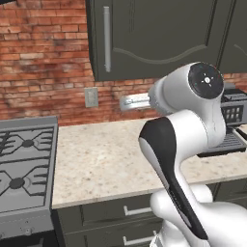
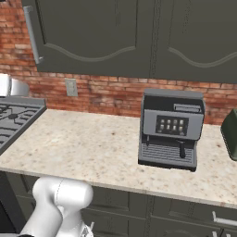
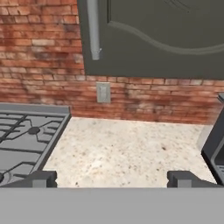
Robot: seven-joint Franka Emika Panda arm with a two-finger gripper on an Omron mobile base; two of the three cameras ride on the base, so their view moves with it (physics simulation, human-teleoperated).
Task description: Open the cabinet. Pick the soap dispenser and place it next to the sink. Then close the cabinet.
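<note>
Overhead, the cabinet (image 1: 159, 38) hangs shut against the brick wall (image 1: 43, 58), its arched-panel door flush and its long silver bar handle (image 1: 107, 38) running vertically near the door's left edge. In the right base view the same cabinet (image 2: 92, 32) fills the top, handle (image 2: 31, 34) at about 10 o'clock. In the hand view the door (image 3: 157, 35) sits at 12 to 1 o'clock, with the lower end of the handle (image 3: 92, 30) at 11 o'clock.

Below the cabinet: a grey wall outlet (image 1: 91, 97) on the brick, also seen in the hand view (image 3: 103, 92), just under the door's lower edge.

Speckled beige counter (image 1: 106, 159) runs beneath. Stove (image 1: 24, 164) with dark grates sits at 8 o'clock in the left base view, touching the counter's left end. Grey coffee machine (image 2: 170, 129) stands on the counter at centre-right of the right base view, under the cabinet's right half; a dark green object (image 2: 230, 134) is cut off at 3 o'clock, kind unclear.

Gripper (image 3: 113, 178): fingertips (image 3: 41, 178) stand wide apart at 6 o'clock of the hand view, nothing between them, above the counter and well apart from the handle. White arm (image 1: 188, 144) rises from 5 o'clock in the left base view.

Low drawers (image 1: 125, 212) with short handles line the counter front.
</note>
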